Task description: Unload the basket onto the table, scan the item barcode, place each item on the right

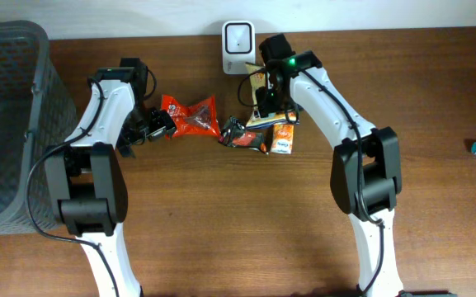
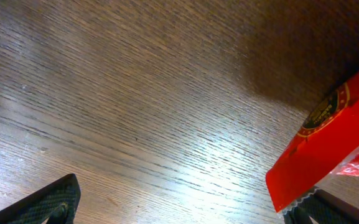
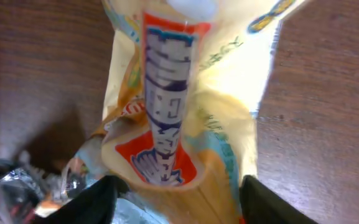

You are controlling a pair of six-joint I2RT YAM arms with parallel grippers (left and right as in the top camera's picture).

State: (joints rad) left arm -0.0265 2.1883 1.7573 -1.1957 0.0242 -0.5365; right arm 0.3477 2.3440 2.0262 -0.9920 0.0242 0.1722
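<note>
1. Right gripper [image 3: 178, 208]: the fingers [image 3: 95, 202] stand half-wide astride the yellow snack packet [image 3: 167, 106], one at each long side. They look to meet its edges, but a firm hold cannot be confirmed.
2. Packet axis: it runs straight ahead from the fingers, across the jaw line. The printed centre strip faces the wrist camera. No barcode is legible.
3. Location: in the overhead view the packet [image 1: 264, 120] lies under the right gripper [image 1: 269, 103], just in front of the white scanner [image 1: 238, 48] at the table's far edge. The right arm is plainly the nearer.
4. Neighbours: an orange carton [image 1: 283, 140] and a dark wrapper [image 1: 244, 136] crowd the packet's near end. There is a judged risk of dragging them along on a lift.
5. Left gripper [image 1: 157, 125]: the fingers are fully spread and hold nothing, beside the red packet [image 1: 192, 115].
6. Room: bare table [image 1: 238, 223] lies toward the robot. The way to the scanner is judged short and unobstructed.
</note>
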